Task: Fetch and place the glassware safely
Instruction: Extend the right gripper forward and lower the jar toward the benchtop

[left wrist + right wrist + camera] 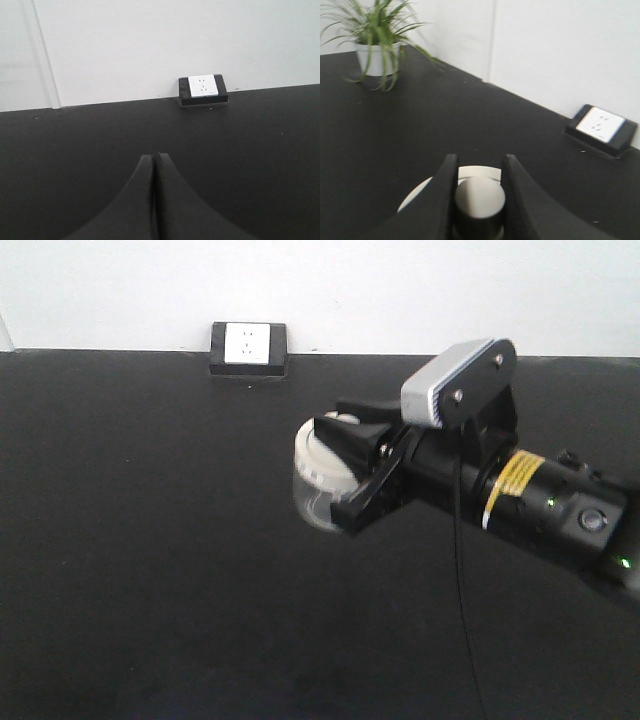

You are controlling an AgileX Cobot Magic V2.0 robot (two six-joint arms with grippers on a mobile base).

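The right gripper (352,462) has its fingers closed on the knob of the jar (318,483), gripping it by the cream lid (470,187) over the black table (150,540), in front of and to the right of the wall socket (249,347). The left gripper (154,200) has its fingers pressed together with nothing between them, facing that socket. A potted plant (377,42) stands well to the left of the socket.
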